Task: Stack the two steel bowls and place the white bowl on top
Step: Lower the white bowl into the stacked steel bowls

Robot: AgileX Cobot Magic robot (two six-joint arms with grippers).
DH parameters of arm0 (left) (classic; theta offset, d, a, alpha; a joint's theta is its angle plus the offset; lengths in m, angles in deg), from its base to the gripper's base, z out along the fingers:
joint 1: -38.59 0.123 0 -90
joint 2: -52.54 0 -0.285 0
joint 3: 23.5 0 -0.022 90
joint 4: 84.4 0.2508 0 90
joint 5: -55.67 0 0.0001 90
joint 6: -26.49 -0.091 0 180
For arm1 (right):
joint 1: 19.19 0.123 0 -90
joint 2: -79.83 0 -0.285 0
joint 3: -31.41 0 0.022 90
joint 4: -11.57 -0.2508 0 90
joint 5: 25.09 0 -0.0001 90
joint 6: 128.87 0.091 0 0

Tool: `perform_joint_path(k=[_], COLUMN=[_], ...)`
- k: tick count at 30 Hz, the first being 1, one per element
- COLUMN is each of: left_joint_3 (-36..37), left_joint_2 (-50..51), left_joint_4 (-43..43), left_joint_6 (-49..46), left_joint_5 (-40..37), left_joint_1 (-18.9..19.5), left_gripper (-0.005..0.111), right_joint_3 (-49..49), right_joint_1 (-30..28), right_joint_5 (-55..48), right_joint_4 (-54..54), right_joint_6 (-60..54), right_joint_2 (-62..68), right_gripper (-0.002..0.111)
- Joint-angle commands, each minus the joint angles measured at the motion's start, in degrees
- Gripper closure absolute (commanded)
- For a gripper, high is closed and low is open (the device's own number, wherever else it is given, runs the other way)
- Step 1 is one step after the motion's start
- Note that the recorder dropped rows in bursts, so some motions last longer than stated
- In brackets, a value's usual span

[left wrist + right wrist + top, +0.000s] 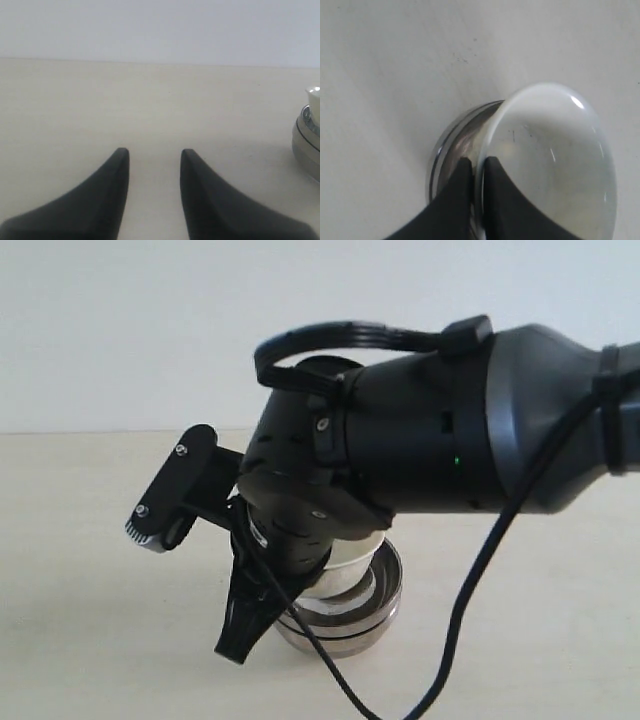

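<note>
Black plastic up close: the right gripper is pinched down narrow on the rim of the white bowl. One finger is inside the rim and the other outside, with only the thin edge between them. Right under the fingertips, the white bowl is held just above the steel bowls, which are nested one in the other. Their shiny rims peek out on the outer finger's side. The white bowl isn't set down yet, fwiw.

In the exterior view the right arm is what gets in the way. It fills the middle of the shot and covers most of the white bowl, so you only get a pale sliver below the wrist, with the steel bowls under that. The right gripper points down at the stack's side, and a black cable drops from the arm just beside the stack.

The left gripper is off on its own, jaws standing apart and gripping nothing, low over the pale table. The stack is well off to one side of it, past the fingertips. Only the edge of the steel bowls and a bit of the white bowl make it into frame. Furthest back is a plain pale wall.
</note>
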Motion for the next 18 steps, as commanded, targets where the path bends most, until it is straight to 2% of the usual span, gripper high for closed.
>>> perform_joint_path(k=[1,18], left_joint_3=[0.2,0.2], left_joint_2=[-0.2,-0.2], left_joint_4=[-0.1,-0.1], left_joint_6=[-0.2,-0.2], left_joint_5=[0.4,0.4], left_joint_1=[0.2,0.2], left_gripper=[0.074,0.074], right_joint_3=[2.3,4.5], right_joint_1=[-0.4,-0.4], right_joint_5=[2.2,4.1], right_joint_4=[0.7,0.9], right_joint_6=[0.4,3.8], right_joint_2=[-0.9,-0.9], right_gripper=[0.108,0.108])
